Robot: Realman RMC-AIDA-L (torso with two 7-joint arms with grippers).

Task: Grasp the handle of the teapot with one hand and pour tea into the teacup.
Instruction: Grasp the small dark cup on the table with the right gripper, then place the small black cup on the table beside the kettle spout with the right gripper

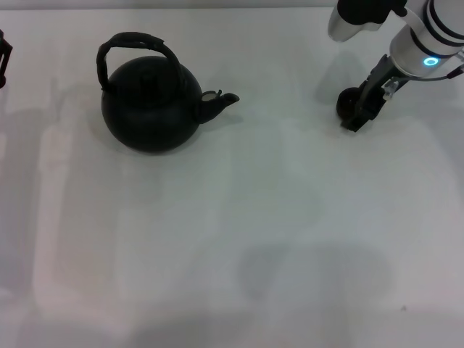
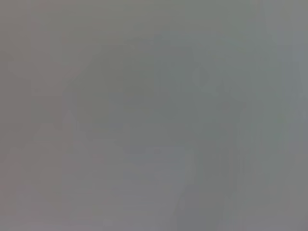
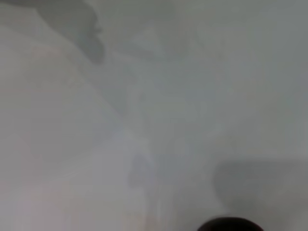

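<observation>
Plain white matte table [image 1: 239,239]. Far left: large round-bellied matte black teapot [image 1: 151,105], spout pointing right. Far right: small low dark teacup [image 1: 349,103], well apart.

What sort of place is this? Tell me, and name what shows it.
Probably a robot test bench, not a kitchen: a plain white tabletop carries only a black teapot and a small teacup, with the right end effector down at the cup. The left end effector sits at the edge.
</observation>
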